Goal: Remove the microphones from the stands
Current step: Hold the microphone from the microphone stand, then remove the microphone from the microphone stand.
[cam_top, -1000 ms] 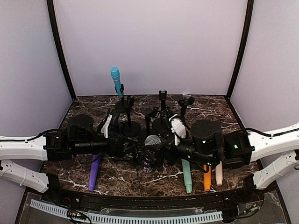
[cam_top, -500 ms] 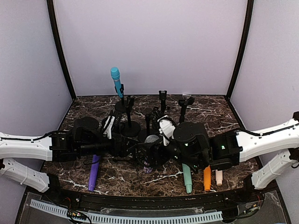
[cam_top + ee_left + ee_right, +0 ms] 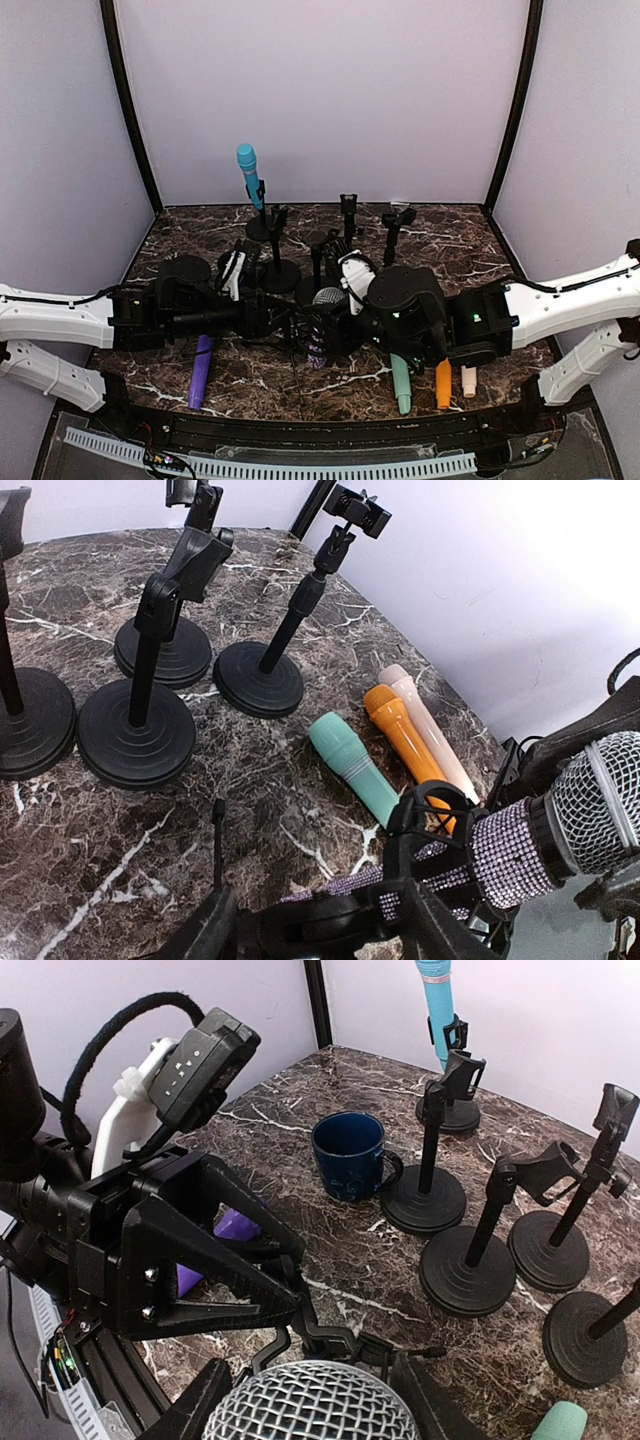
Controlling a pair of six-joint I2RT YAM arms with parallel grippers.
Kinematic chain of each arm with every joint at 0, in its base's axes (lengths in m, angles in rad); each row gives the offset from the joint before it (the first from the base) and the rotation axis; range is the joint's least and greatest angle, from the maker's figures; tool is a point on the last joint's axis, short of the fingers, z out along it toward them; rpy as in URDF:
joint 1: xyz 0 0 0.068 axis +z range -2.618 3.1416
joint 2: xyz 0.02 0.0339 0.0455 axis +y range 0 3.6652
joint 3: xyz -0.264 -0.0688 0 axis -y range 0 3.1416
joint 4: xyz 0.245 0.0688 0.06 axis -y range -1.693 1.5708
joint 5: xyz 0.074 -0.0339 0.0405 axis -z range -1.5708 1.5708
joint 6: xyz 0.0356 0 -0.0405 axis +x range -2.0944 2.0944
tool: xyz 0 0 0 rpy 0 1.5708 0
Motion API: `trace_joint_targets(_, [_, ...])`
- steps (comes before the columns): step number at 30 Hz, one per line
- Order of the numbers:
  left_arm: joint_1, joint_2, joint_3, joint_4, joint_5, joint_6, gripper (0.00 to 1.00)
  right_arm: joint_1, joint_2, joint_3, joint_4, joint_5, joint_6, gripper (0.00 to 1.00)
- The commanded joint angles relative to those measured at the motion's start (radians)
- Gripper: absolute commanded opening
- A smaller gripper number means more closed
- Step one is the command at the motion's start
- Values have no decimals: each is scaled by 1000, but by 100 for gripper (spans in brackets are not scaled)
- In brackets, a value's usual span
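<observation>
the rhinestone microphone (image 3: 323,298) with a silver mesh head sits in the clip of its stand (image 3: 432,810) at the near middle of the marble bench (image 3: 250,385). the left end effector (image 3: 325,927) straddles the microphone's handle and the clip, half closed; whether it grips, i cannot tell. the right end effector (image 3: 310,1410) flanks the mesh head closely; contact is unclear. teal (image 3: 400,380) and orange (image 3: 443,382) microphones lie to the right.

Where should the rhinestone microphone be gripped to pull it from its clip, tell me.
Grip the rhinestone microphone just below its mesh head, coming from the right arm's side. The clip rings the body lower down, so that end is free and probably slides out headward.
</observation>
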Motion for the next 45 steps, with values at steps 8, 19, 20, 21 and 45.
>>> trace_joint_targets(8, [4, 40, -6, -54, 14, 54, 47, 11, -11, 86, 11, 47, -32, 24])
trace_joint_targets(19, [4, 71, 0, -58, 36, 82, 39, -33, 20, 213, -153, 69, 79, 22])
trace_joint_targets(20, [4, 74, 1, -62, 38, 83, 39, -35, 25, 221, -168, 73, 87, 22])
trace_joint_targets(21, [4, 77, 1, -65, 38, 85, 39, -37, 27, 227, -176, 77, 95, 22])
trace_joint_targets(45, [4, 108, 2, -93, 31, 100, 35, -108, 17, 283, -216, 127, 147, 23])
